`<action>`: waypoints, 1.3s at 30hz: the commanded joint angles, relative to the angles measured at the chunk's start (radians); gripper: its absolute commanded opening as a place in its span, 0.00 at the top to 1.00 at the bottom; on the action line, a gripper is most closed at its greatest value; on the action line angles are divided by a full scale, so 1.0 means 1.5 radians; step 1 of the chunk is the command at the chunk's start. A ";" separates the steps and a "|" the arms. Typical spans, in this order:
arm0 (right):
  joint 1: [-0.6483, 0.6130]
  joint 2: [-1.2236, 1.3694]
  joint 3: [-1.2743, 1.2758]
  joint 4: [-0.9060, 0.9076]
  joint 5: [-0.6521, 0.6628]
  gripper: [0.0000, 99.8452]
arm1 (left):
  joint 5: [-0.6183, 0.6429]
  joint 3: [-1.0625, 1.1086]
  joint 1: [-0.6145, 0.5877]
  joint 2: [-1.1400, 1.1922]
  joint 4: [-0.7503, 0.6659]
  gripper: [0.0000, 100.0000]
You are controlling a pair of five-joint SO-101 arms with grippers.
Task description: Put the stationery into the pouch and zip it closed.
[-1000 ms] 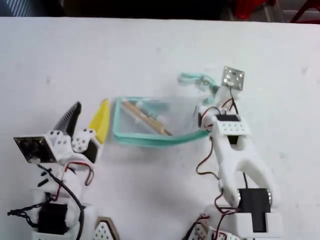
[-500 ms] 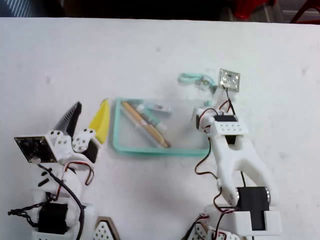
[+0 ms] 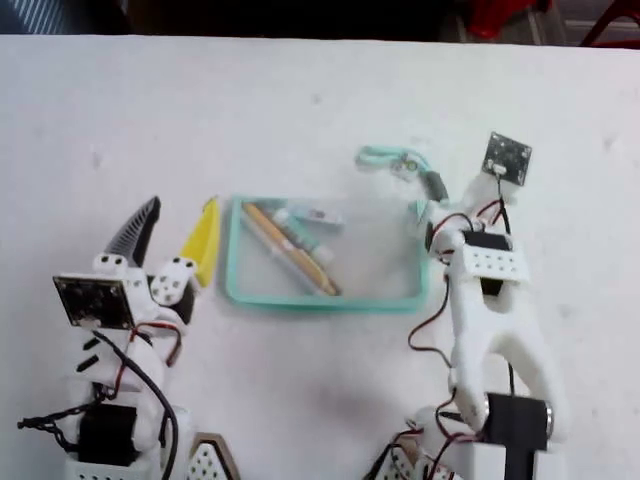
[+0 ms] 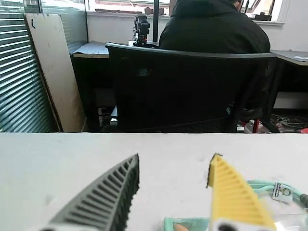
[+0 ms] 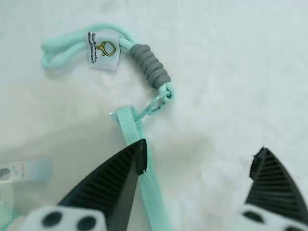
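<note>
Your left gripper point(image 3: 182, 205) sits low at the near-left of the table point(image 3: 300, 100), aimed away from you. Its black and yellow fingers are spread wide with nothing between them. The yellow finger point(image 3: 203, 240) lies just beside the pouch's left short edge.

Your right gripper point(image 5: 199, 151) is at the pouch's far-right corner, also spread apart and holding nothing. One black finger point(image 5: 108, 180) is over the mint edging, and the other is off to the side above bare table. You can't quite tell whether that first fingertip touches the edging or hangs just above it.

The pouch point(image 3: 320, 302) lies flat between the two arms. It is clear with mint trim and holds a long wooden piece point(image 3: 290, 250) set diagonally and a small white item point(image 3: 312, 215) along the far edge.

The high view shows the contents. The right wrist view shows the mint cord point(image 5: 72, 48), its grey coil point(image 5: 150, 65) and the clasp point(image 5: 161, 98) hooked to the corner tab. In the left wrist view you see a corner of the pouch between the finger bases and the cord to the side.
</note>
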 commanded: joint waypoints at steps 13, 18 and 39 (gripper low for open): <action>-0.100 -0.359 -0.101 0.225 0.141 0.68 | -0.169 -0.371 0.003 0.009 0.327 0.75; -0.128 -0.490 -0.172 0.306 0.152 0.68 | -0.205 -0.387 0.002 0.010 0.346 0.75; -0.183 -0.801 -0.449 0.560 0.146 0.68 | -0.220 -0.652 -0.095 0.110 0.510 0.75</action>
